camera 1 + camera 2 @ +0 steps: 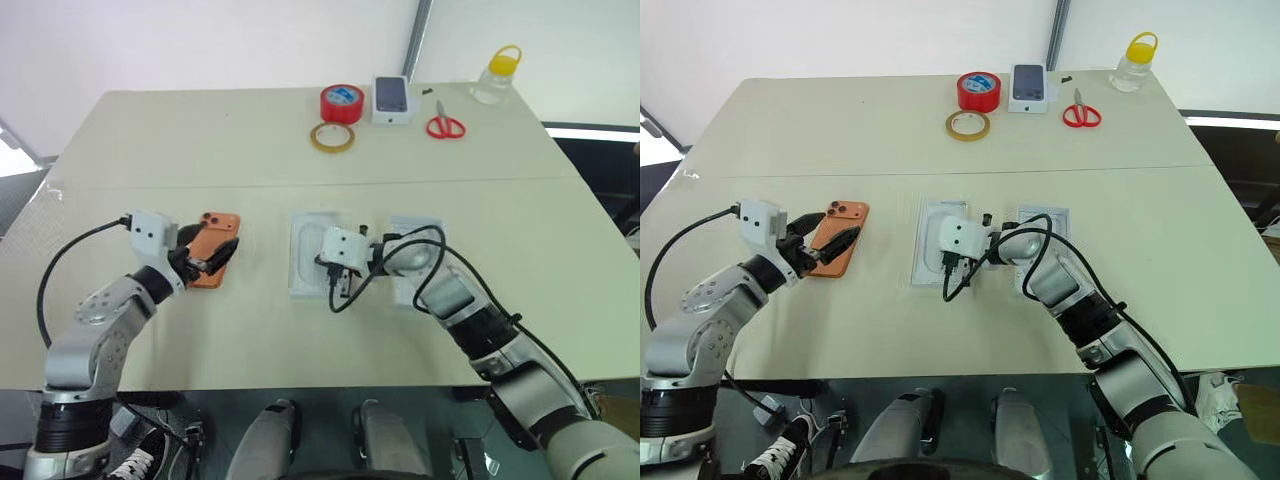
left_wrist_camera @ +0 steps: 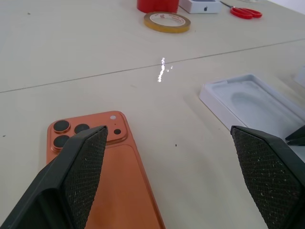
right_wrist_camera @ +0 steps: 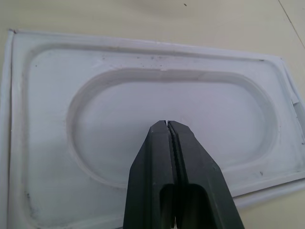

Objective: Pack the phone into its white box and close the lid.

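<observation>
Now left gripper (image 1: 835, 246) spread wide, empty, over the phone (image 1: 840, 237), lying back-up on the table (image 1: 940, 150). Right gripper (image 3: 167, 125) clenched on nothing above white insert (image 3: 143, 114), beside the white box (image 1: 1045, 235).

The orange phone (image 1: 212, 258) lies flat on the left with bare cream table (image 1: 870, 150) all around it. Far back stand a red tape roll (image 1: 341, 103), a yellow tape ring (image 1: 331, 137), red scissors (image 1: 445, 125) and a small bottle (image 1: 497, 76).
</observation>
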`<state>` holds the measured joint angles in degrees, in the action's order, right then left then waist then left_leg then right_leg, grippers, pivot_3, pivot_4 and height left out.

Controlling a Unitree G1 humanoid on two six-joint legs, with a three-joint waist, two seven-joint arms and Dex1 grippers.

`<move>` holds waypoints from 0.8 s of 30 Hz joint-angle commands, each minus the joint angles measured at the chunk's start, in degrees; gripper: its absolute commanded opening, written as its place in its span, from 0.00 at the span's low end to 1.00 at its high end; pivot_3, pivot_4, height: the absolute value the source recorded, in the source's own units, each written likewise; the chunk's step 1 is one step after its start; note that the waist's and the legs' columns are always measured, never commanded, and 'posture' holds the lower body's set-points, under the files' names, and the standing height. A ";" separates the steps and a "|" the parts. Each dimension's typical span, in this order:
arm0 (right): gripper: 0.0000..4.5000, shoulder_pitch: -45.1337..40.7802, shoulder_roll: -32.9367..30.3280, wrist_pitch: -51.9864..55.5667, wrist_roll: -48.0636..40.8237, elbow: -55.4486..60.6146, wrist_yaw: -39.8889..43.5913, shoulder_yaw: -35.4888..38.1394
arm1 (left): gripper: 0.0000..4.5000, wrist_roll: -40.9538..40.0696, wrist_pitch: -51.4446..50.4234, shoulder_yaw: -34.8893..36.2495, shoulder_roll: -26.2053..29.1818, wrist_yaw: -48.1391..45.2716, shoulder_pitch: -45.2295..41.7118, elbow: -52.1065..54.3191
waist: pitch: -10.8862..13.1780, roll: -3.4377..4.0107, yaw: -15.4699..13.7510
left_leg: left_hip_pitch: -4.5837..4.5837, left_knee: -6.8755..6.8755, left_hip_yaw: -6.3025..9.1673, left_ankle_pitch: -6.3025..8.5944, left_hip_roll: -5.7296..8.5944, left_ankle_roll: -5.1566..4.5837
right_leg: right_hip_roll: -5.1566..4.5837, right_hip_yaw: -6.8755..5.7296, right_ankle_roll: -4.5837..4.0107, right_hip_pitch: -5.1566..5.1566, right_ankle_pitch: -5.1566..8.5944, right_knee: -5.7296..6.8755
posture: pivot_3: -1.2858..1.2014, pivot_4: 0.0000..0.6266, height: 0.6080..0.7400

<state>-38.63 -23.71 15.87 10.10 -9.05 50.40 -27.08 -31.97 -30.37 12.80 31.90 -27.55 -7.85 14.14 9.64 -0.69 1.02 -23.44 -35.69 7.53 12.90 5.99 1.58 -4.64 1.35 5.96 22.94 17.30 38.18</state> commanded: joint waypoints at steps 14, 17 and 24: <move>0.01 -4.74 8.40 1.33 -5.91 1.65 -4.76 8.55 | 0.97 -5.96 -10.15 7.88 1.96 1.35 -4.42 -5.46 | 0.01 -0.01 0.25 | 0.00 0.02 0.03 -0.01 -0.01 0.01 | 0.03 -0.01 -0.01 0.02 -0.01 0.03 | 0.52 0.24 1.00; 0.01 -6.20 11.89 2.06 -6.69 1.19 -6.28 8.82 | 0.97 -9.91 -14.94 12.46 2.89 1.64 -7.19 -10.72 | 0.01 -0.01 0.26 | 0.00 0.04 0.05 -0.01 -0.05 0.01 | 0.09 -0.02 -0.02 0.13 -0.01 0.08 | 0.52 0.24 1.00; 0.01 -7.51 18.87 1.56 -2.39 -3.07 -10.57 2.54 | 0.97 -7.60 -18.15 12.73 7.50 -0.75 -11.43 -24.38 | 0.00 -0.02 0.18 | 0.00 0.02 0.04 -0.06 0.00 0.10 | 0.04 -0.02 -0.02 0.29 -0.02 0.07 | 0.52 0.24 1.00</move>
<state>-44.83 -6.31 18.13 6.64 -12.36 40.56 -22.73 -39.67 -48.06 24.43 38.40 -27.53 -17.71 -8.73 9.64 -0.70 1.20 -23.44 -35.67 7.58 12.84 5.98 1.68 -4.59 1.33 5.94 23.26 17.29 38.27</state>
